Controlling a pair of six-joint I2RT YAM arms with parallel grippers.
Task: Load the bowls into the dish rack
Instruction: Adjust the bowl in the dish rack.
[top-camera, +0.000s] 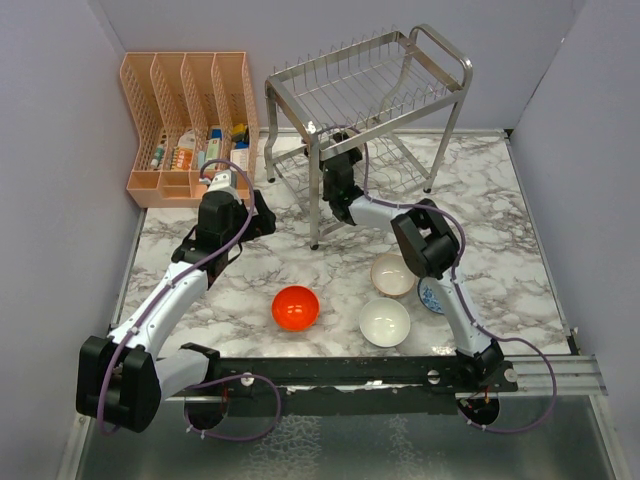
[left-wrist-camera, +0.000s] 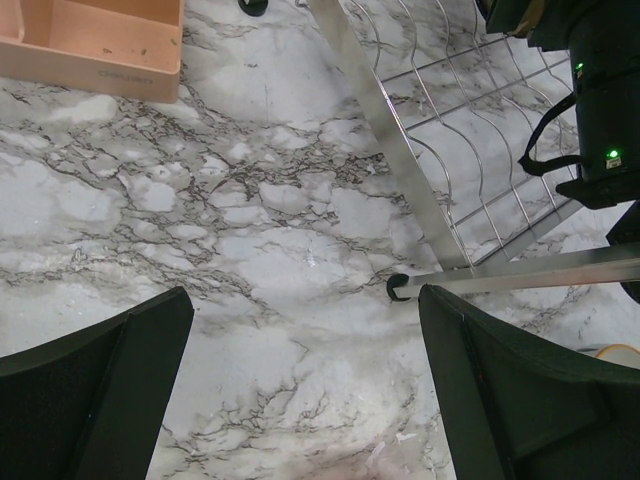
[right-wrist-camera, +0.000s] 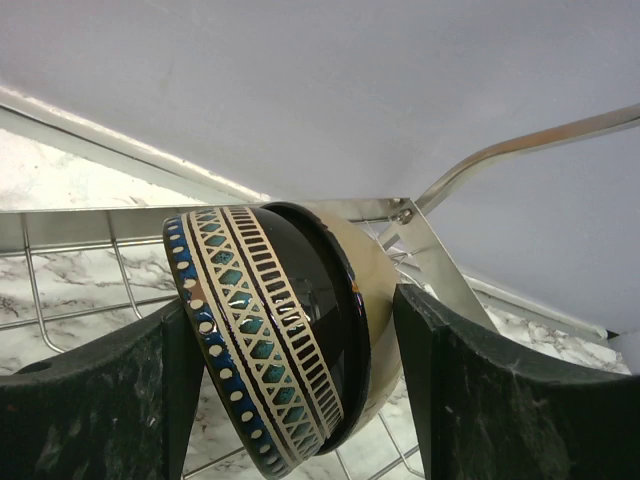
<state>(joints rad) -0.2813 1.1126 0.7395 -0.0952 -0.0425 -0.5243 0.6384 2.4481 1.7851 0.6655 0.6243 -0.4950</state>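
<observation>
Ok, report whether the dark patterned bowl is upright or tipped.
Tipped: the dark patterned bowl stands on edge inside the right pincer, rim facing sideways, with the dish rack wires behind it.

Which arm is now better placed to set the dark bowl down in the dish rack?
Right. The right gripper holds the dark patterned bowl on edge above the lower wires of the dish rack. The left gripper is open and empty over the marble table, beside a rack leg.

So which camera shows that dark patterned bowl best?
Right wrist view: the dark bowl fills it, held on edge in the right gripper. From above the right arm hides it; the left wrist view misses it.
</observation>
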